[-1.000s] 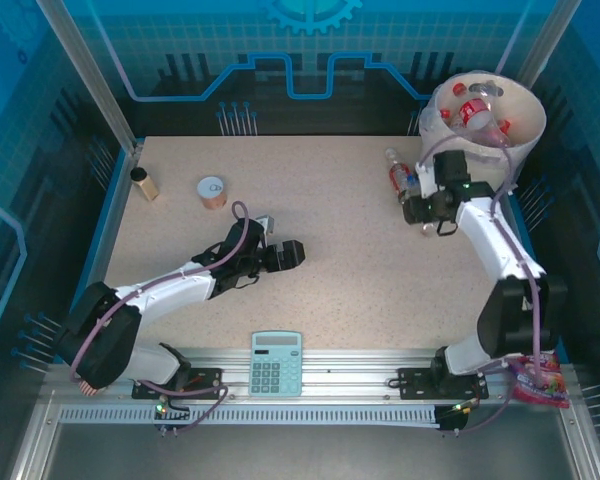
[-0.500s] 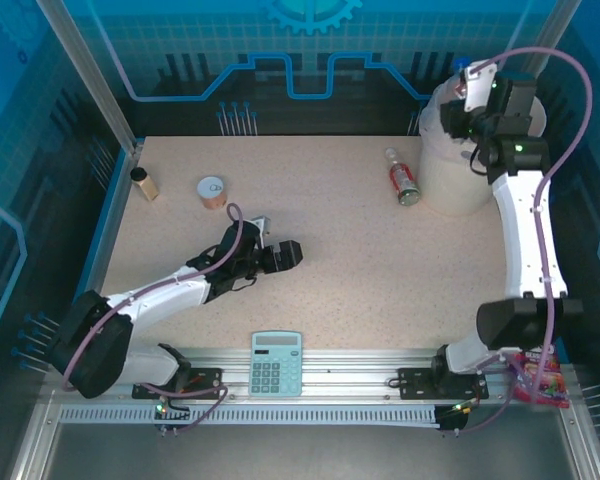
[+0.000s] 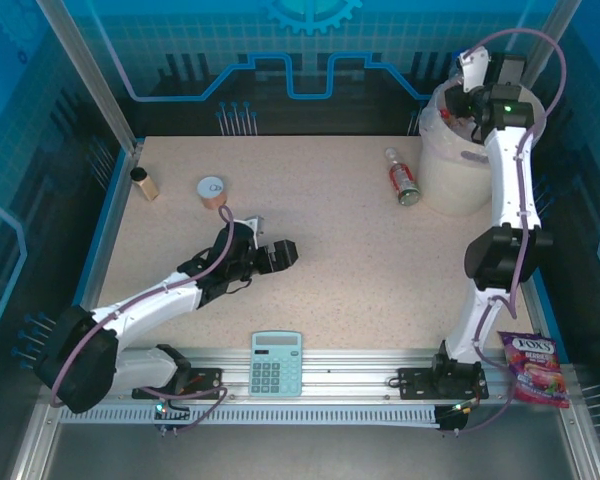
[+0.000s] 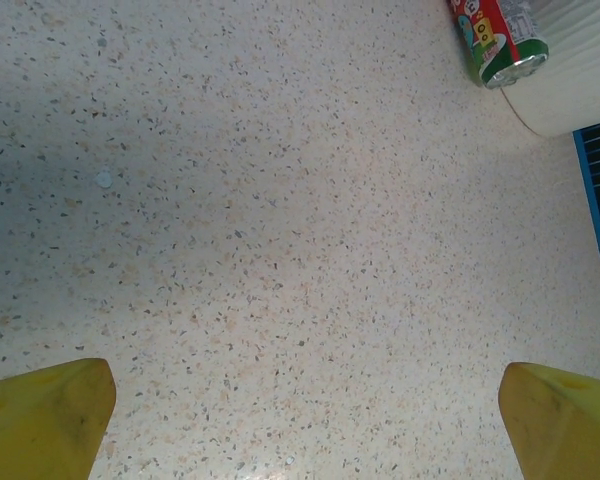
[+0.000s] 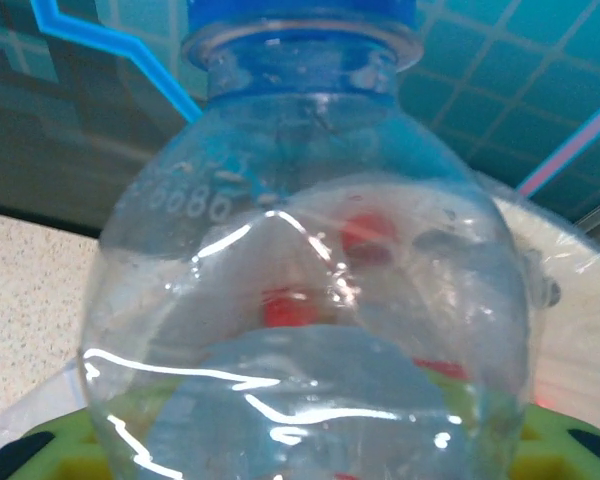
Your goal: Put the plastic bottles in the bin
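The right gripper (image 5: 300, 455) pinches a clear plastic bottle with a blue cap (image 5: 300, 250). Its 2 yellow-green fingers (image 5: 50, 455) show at the bottom corners of the wrist view, 1 on each side of the bottle's body, and the cap points away from the camera. Red caps show blurred through the clear wall. Behind the bottle on the right is the rim of the round cream-white plastic bin (image 5: 580, 300) with its clear liner. From above, the right arm reaches up and over this bin, with the gripper above its opening at the far right corner of the speckled beige table (image 3: 330, 300).

The left gripper (image 4: 300, 420) has its 2 yellow fingers (image 4: 50, 410) spread wide, with nothing between them and bare table beneath. In the overhead view it sits low over the table, left of centre. At the top right of its wrist view, a clear plastic bottle with a red and green label (image 4: 495, 40) lies on its side just beside the bin's wall. From above, its neck points toward the far edge.

A small brown jar with a dark cap (image 3: 145, 184) stands near the table's left edge, with a round tin can (image 3: 212, 191) near it. A light blue calculator (image 3: 277, 362) lies at the near edge between the arm bases. A colourful sweet bag (image 3: 533, 367) lies at the near right.
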